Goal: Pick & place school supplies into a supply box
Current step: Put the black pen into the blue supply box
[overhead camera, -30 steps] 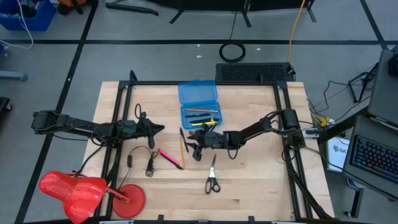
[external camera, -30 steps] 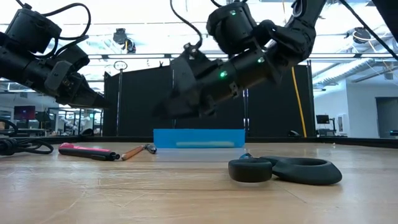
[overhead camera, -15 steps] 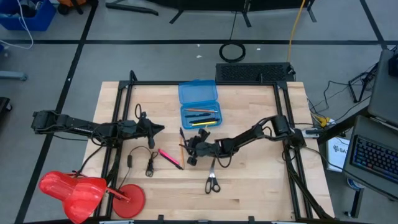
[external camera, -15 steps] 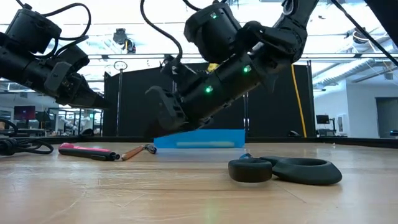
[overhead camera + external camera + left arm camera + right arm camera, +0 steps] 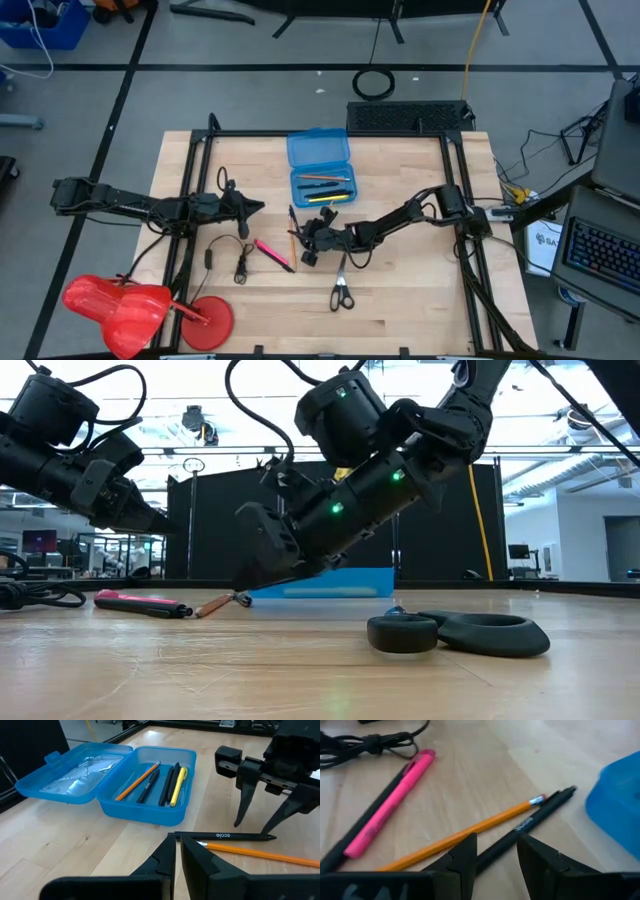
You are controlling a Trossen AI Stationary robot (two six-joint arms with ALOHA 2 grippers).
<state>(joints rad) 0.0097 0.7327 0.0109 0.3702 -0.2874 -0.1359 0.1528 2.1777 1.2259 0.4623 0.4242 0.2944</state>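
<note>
The blue supply box [image 5: 320, 187] lies open at the table's far middle, lid [image 5: 75, 770] flat behind it, with several pens and a pencil [image 5: 160, 782] in its tray. Near of it, a black pen [image 5: 530, 822], an orange pencil [image 5: 470, 832] and a pink pen [image 5: 390, 802] lie flat on the wood. My right gripper [image 5: 497, 857] is open and tipped down low over the black pen [image 5: 225, 836], one finger on each side; no touch shows. The scissors [image 5: 341, 285] lie flat, nearer the front edge. My left gripper [image 5: 176, 857] waits shut at the left.
A thin black cable with a plug [image 5: 240, 262] lies left of the pink pen [image 5: 272, 254]. Red plastic pieces [image 5: 130, 305] sit at the near left corner. Bare wood [image 5: 410, 290] stretches right of the scissors. The black frame rails [image 5: 455, 170] edge the table.
My right gripper has moved mostly straight down, tipping its fingers lower until they stand low over the black pen. Its fingers have stayed apart. The pens and pencil have not moved.
</note>
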